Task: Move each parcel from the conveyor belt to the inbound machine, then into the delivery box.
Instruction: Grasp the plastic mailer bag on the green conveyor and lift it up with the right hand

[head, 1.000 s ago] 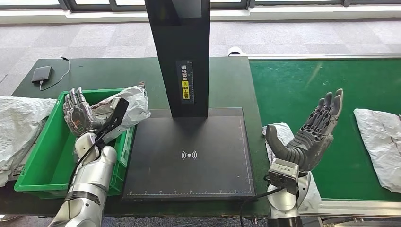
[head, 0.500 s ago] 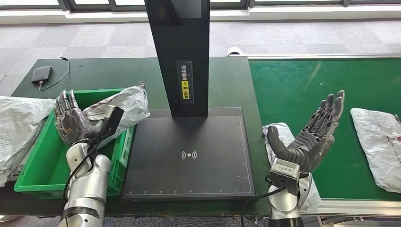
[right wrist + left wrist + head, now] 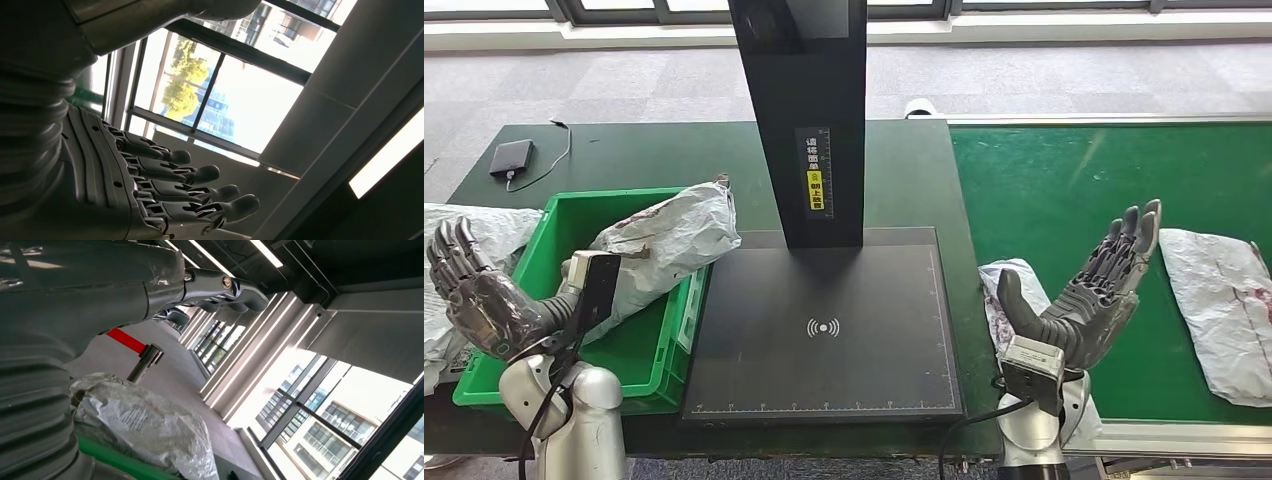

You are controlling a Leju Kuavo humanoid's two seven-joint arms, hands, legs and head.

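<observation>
A crumpled grey parcel (image 3: 664, 245) lies in the green delivery box (image 3: 544, 330), leaning over its right wall toward the black inbound machine (image 3: 824, 330). My left hand (image 3: 474, 290) is raised left of the box, fingers spread, holding nothing; the left wrist view shows a grey bagged parcel (image 3: 145, 425) beside it. My right hand (image 3: 1084, 295) stands open, palm up, at the conveyor belt's (image 3: 1064, 170) near edge. A small parcel (image 3: 1004, 290) lies just behind it. Another grey parcel (image 3: 1224, 305) lies on the belt at the right.
More grey parcels (image 3: 469, 270) are piled left of the box. The machine's black post (image 3: 809, 120) rises at the middle. A black power bank (image 3: 512, 157) with a cable lies at the table's back left.
My left hand let go of the parcel and drew back left, out of the box. The parcel stayed where it was in the box. The belt parcel at the right drifted slightly left.
</observation>
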